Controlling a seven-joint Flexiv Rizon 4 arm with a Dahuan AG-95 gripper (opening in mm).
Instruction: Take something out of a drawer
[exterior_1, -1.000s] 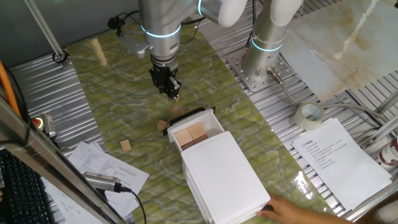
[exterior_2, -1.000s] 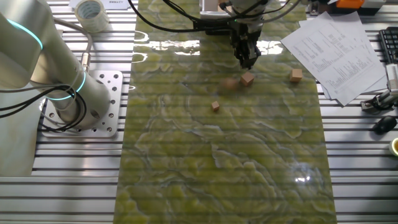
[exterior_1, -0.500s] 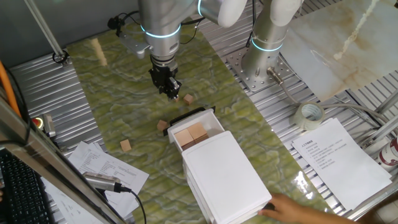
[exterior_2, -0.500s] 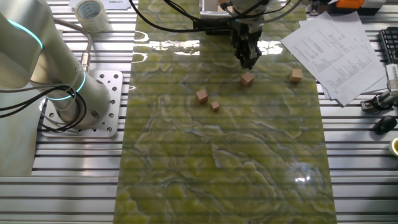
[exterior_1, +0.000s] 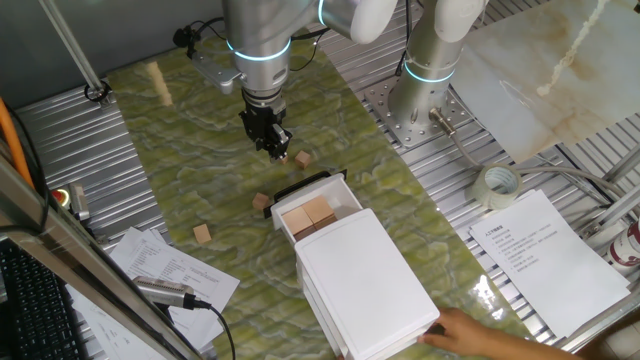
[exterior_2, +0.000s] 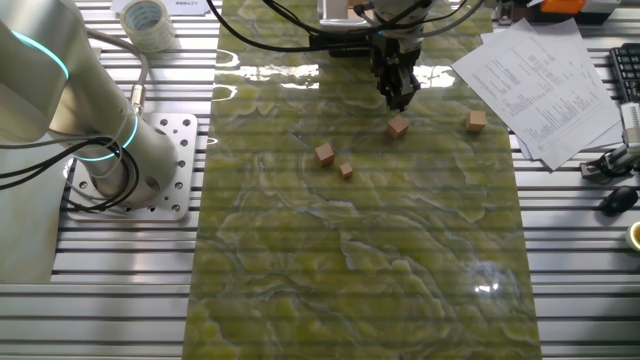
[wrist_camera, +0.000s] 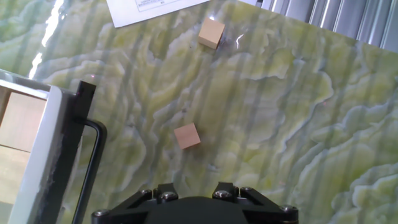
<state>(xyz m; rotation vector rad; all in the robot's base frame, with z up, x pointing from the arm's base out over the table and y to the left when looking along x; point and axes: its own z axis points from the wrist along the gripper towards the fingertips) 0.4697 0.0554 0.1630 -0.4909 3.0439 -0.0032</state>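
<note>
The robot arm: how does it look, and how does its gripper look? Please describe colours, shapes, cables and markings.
The arm is a thick silver-grey tube with rounded white joint covers and glowing cyan rings at the joints. Black cables run beside the wrist. The gripper is small, black and narrow, with two short fingers. I see no readable markings.

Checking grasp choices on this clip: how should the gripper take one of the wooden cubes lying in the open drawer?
Come straight down from above. The drawer is pulled out and open on top, and two cubes lie side by side in it. Pinch one cube across its two free flat faces, not the face against its neighbour; the gripper hangs empty over the mat.
</note>
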